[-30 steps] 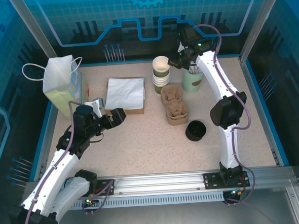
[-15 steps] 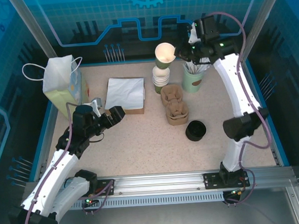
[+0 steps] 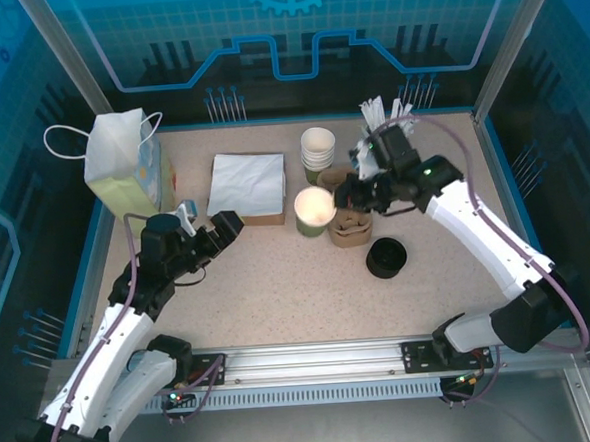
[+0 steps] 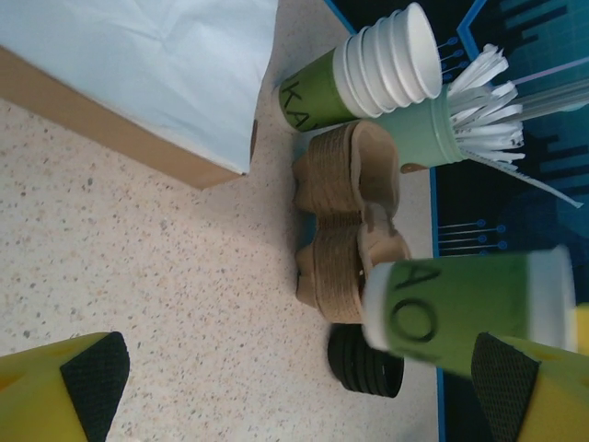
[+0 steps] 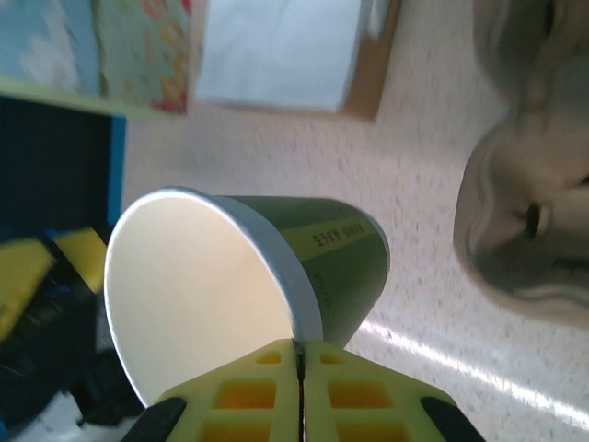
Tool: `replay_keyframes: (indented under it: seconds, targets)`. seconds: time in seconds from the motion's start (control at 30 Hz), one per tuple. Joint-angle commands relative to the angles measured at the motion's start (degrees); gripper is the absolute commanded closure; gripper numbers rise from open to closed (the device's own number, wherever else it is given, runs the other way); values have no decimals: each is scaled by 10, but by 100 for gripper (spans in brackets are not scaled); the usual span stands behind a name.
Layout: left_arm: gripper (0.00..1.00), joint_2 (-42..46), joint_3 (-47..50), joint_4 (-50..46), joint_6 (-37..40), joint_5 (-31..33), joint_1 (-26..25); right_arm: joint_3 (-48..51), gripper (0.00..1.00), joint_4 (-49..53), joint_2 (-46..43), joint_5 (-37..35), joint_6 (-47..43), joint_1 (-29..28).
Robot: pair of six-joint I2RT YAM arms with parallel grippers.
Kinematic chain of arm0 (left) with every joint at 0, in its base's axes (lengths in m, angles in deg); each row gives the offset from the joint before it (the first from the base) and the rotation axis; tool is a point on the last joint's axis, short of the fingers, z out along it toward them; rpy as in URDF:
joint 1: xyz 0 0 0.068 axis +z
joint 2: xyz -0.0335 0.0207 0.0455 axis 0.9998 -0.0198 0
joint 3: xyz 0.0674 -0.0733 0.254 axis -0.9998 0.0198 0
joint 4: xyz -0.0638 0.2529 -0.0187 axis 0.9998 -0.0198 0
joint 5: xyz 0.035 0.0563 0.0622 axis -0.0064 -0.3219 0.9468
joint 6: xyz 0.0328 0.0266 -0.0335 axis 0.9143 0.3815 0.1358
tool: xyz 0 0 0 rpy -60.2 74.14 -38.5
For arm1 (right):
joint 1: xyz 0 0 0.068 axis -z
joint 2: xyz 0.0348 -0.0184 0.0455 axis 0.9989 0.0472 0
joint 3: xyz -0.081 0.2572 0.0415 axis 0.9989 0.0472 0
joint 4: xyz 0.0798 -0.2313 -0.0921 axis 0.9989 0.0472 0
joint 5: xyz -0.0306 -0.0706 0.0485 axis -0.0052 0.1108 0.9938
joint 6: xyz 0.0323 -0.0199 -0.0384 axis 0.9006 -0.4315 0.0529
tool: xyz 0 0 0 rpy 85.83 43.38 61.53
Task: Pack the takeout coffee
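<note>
Left of the carrier point(image 3: 351, 228), the right hand point(image 3: 337, 200) pinches the rim of the cup point(image 3: 313, 211), freshly lifted off the stack point(image 3: 318, 149) for packing; the left hand point(image 3: 212, 232) gapes.

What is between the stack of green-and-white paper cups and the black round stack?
The brown pulp cup carrier lies between the stack of green-and-white paper cups and the black round stack, clear in the left wrist view.
</note>
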Motion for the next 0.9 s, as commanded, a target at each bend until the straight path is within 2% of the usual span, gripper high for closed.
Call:
replay_keyframes:
  seconds: [0.0,0.3,0.63,0.87]
  targets:
    - [1,8,12,7,-24,-18,-2,66,93,-79,-11,-7,10,-31]
    - [1,8,28,10,-42,-13,-2,92,94,-142,75,-21,-14,-49]
    - [1,8,33,7,-42,-3,-2,64,93,-150,184,-14,-38,-56]
    - [1,8,33,7,-37,-2,-2,65,89,-151,191,-14,-41,-60]
